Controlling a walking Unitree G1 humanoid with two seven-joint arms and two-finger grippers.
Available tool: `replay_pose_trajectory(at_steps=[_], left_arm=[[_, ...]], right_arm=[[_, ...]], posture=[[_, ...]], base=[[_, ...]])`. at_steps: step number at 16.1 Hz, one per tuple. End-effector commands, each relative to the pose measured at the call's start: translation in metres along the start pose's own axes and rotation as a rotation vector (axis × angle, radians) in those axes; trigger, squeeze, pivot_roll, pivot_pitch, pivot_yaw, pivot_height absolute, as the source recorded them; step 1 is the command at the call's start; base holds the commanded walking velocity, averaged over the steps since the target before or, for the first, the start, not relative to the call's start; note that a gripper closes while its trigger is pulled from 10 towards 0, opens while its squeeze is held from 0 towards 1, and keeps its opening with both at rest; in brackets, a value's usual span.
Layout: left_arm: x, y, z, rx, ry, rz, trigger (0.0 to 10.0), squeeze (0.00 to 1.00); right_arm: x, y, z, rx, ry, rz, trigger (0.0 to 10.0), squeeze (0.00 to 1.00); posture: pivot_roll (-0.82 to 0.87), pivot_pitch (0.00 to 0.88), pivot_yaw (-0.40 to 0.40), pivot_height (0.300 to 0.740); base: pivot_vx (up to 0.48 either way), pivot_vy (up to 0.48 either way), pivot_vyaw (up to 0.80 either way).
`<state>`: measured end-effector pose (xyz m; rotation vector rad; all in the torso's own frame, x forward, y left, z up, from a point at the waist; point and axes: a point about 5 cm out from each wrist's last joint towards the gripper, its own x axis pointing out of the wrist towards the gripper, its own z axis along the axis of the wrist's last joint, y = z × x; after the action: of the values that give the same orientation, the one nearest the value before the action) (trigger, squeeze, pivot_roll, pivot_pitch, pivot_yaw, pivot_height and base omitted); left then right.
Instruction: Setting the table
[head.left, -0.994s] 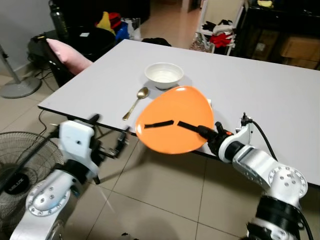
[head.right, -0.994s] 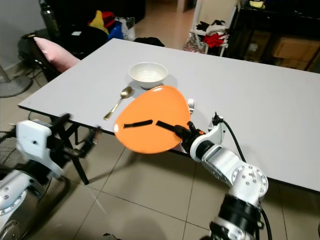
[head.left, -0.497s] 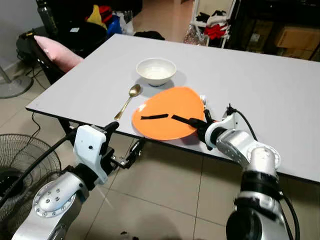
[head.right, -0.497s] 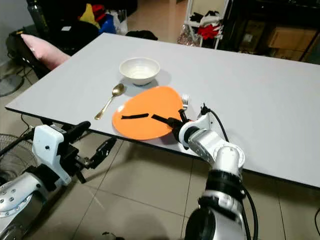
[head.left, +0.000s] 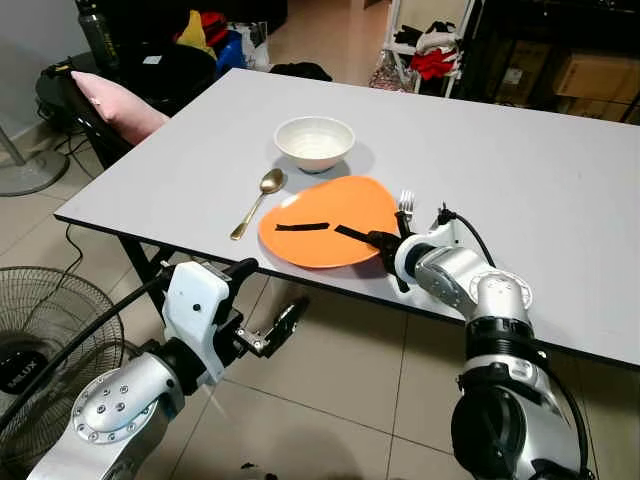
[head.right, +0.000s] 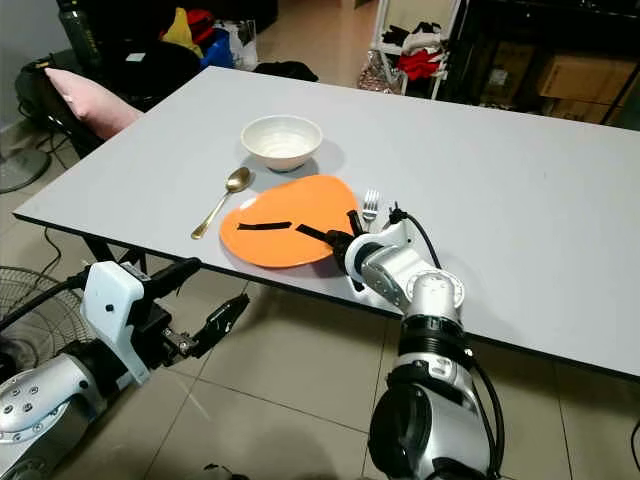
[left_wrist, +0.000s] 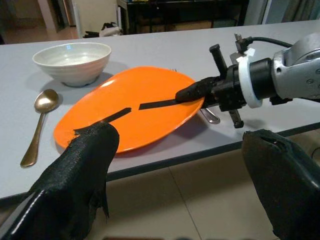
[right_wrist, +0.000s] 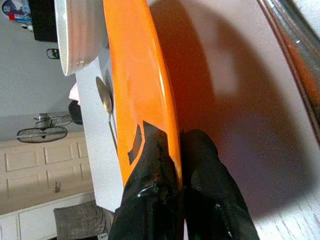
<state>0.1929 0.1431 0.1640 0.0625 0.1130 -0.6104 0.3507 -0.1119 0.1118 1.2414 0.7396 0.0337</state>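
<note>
Orange plate (head.left: 325, 222) now lowered to just above counter (head.left: 560, 190) near edge | right end effector (head.left: 383, 240) still clenched on rim | release pending

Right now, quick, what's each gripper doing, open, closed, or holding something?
Left gripper: open, holding nothing, out past the table edge.
Right gripper: closed on the rim of the orange plate.

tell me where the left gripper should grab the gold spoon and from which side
Probably best to grip the gold metal spoon at mid-handle, coming straight down from above. It lies flat on the grey table, bowl end toward the white ceramic bowl, handle toward the near edge. The handle is thin and straight with bare table on its left, while the round orange plate is held close on its right, so a pinch across the handle seems safest.
</note>
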Motion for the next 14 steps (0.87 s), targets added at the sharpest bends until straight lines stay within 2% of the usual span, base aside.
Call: replay_pose_trajectory(at_steps=[1,3,5,6,10,14], left_arm=[[0.000,0.000,0.002,0.010,0.005,0.004,10.0,0.00],[-0.001,0.001,0.002,0.014,0.006,0.010,10.0,0.00],[0.000,0.002,0.003,0.016,0.005,0.018,10.0,0.00],[0.000,0.002,0.003,0.016,0.005,0.020,10.0,0.00],[-0.001,0.002,0.003,0.013,0.004,0.027,10.0,0.00],[-0.001,0.001,0.003,0.008,0.004,0.027,10.0,0.00]], right_arm=[[0.003,0.010,0.002,0.008,-0.013,0.028,10.0,0.00],[0.009,0.013,0.001,0.023,-0.018,0.024,10.0,0.00],[0.015,0.019,-0.001,0.028,-0.025,0.031,10.0,0.87],[0.016,0.021,-0.001,0.028,-0.028,0.032,10.0,1.00],[0.020,0.027,0.001,-0.017,-0.049,0.028,10.0,1.00],[0.016,0.016,0.009,-0.148,-0.042,-0.049,10.0,1.00]], posture=[[-0.05,0.000,0.032,0.740],[-0.05,0.000,0.032,0.740],[-0.05,0.000,0.032,0.740],[-0.05,0.000,0.032,0.740],[-0.04,0.000,0.026,0.740],[-0.04,0.000,0.024,0.740]], base=[[0.000,0.000,0.00],[0.000,0.000,0.00],[0.000,0.000,0.00],[0.000,0.000,0.00],[0.000,0.000,0.00],[0.000,0.000,0.00]])
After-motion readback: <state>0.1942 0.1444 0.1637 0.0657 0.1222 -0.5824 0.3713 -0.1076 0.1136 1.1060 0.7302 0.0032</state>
